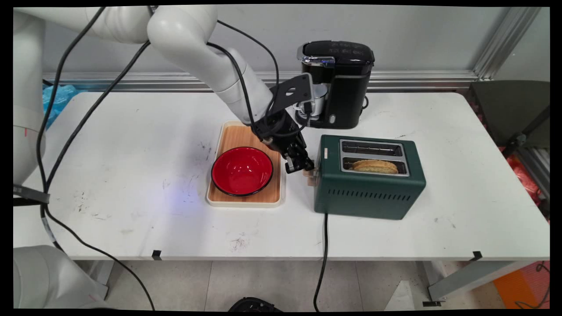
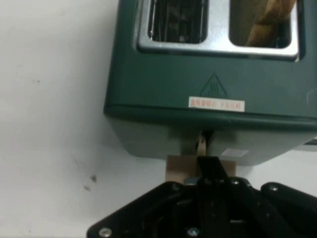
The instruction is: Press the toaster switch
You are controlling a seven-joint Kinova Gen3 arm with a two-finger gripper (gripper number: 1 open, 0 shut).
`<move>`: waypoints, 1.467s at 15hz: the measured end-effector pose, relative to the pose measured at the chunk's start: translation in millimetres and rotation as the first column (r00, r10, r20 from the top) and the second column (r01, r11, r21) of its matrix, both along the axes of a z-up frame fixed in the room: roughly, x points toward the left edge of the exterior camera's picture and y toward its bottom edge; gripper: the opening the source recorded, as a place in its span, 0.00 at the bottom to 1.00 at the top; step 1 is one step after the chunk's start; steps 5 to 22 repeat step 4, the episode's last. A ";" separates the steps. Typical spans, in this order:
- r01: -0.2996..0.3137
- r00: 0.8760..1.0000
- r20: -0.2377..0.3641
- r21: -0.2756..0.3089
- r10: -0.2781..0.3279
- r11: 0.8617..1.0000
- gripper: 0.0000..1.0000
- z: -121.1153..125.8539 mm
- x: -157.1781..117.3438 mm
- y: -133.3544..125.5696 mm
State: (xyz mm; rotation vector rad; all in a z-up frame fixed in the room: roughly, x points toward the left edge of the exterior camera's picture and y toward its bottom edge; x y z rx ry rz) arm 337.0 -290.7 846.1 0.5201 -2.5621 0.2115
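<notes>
Arm reached down from upper left
The gripper [image 1: 303, 166] was low and tilted to the right, black cables draped along the white forearm; its fingers looked drawn together.

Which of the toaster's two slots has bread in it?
The slot nearer the table's front edge of the green toaster holds the bread slice; the slot toward the wall is empty.

Bowl [image 1: 242, 170] on tray [image 1: 272, 199], toaster [image 1: 369, 193] right of it, coffee maker [image 1: 340, 83] behind
</notes>
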 end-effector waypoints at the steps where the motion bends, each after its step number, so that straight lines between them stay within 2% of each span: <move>1: 0.000 1.000 0.002 0.001 0.000 1.000 0.00 -1.5 0.7 0.0; 22: -0.002 1.000 0.008 0.005 0.002 1.000 0.00 -5.1 3.5 0.4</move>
